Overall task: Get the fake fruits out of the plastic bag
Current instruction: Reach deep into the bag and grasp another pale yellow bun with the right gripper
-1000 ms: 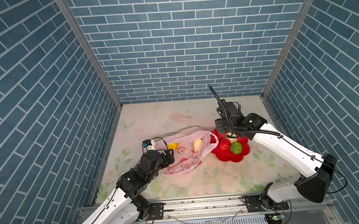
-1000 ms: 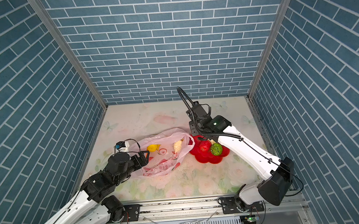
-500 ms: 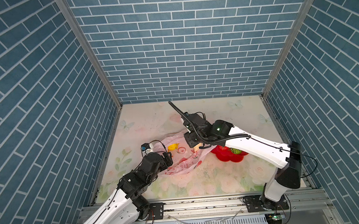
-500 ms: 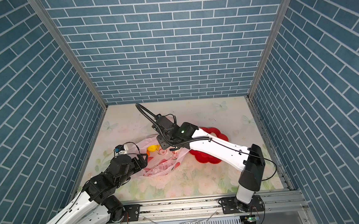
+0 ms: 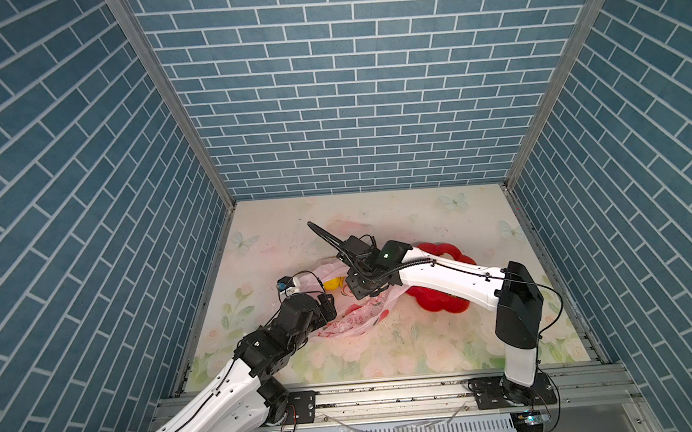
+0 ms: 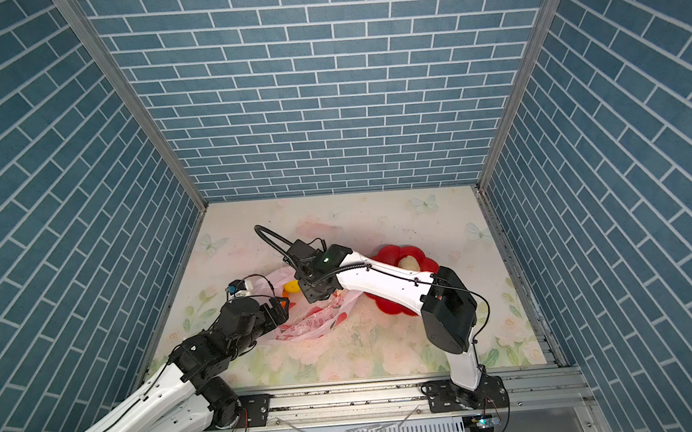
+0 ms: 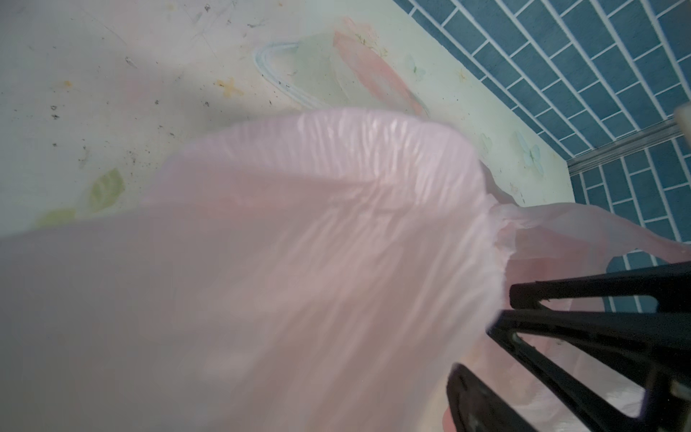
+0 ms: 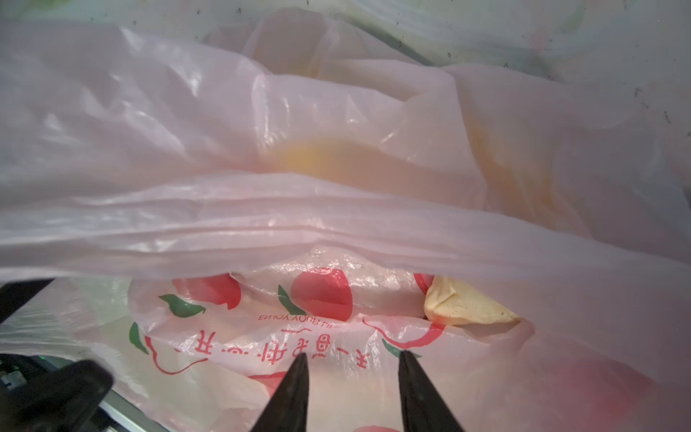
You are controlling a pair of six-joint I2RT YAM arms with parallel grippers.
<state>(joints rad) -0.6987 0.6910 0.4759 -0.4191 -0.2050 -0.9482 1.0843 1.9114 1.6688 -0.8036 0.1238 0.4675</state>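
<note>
Table (image 5: 378, 223) (image 6: 357, 216): flat top, pale floral and butterfly print, marked with fine dark specks (image 5: 393, 326) in front of the dish. Red flower-shaped dish (image 5: 438, 302) (image 6: 388, 301) rests directly on the top. Pink plastic bag (image 5: 355, 316) (image 6: 310, 323) lies crumpled on the top, just beside the dish, on its left in both top views.

The left arm (image 5: 223, 390) extends low from its base, elbow raised, with the left gripper (image 5: 328, 304) forward and its jaws spread wide. The right arm (image 5: 444, 279) reaches across the middle, wrist pitched downward. The right gripper (image 8: 352, 359) has its jaws narrowly apart.
</note>
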